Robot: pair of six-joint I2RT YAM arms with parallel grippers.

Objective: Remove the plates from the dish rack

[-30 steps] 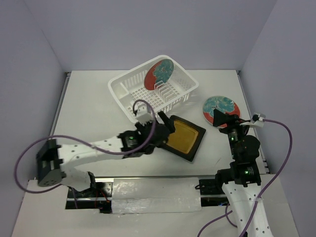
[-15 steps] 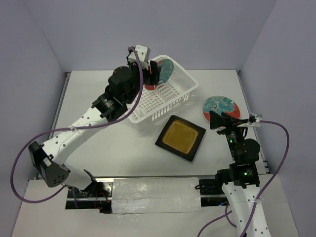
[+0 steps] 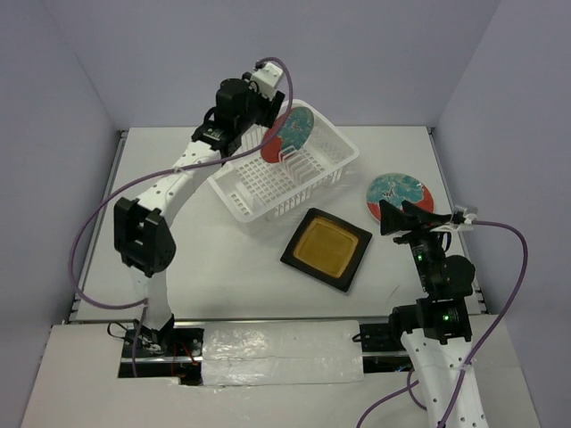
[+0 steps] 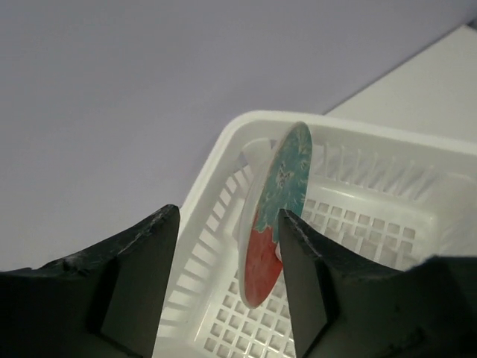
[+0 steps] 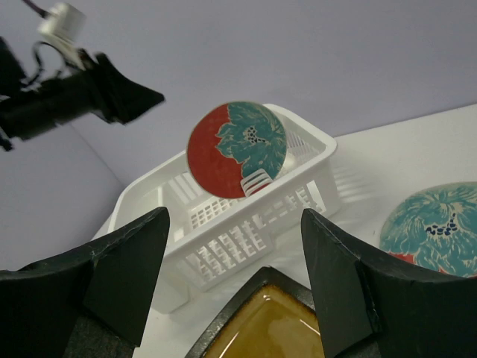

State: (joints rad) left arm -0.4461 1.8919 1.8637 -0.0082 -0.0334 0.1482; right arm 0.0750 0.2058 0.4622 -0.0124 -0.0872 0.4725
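A round red-rimmed plate point(image 3: 289, 134) stands on edge in the slots of the white dish rack point(image 3: 268, 201). My left gripper point(image 3: 273, 125) hovers just up and left of it, open. In the left wrist view the plate point(image 4: 272, 216) shows edge-on between the fingers, nearer the right one, with a clear gap on the left. In the right wrist view this gripper point(image 5: 127, 97) is apart from the plate point(image 5: 237, 149). A second round plate point(image 3: 400, 192) and an amber square plate point(image 3: 326, 248) lie flat on the table. My right gripper point(image 3: 390, 218) is open and empty beside them.
The rack point(image 5: 246, 239) sits tilted at the back centre of the white table point(image 3: 178, 205). Grey walls close in the back and both sides. The left arm point(image 3: 169, 192) arches over the table's left part.
My left arm left the amber plate on the table and swung up and back to the rack's plate, its jaws narrowing. The right arm barely moved.
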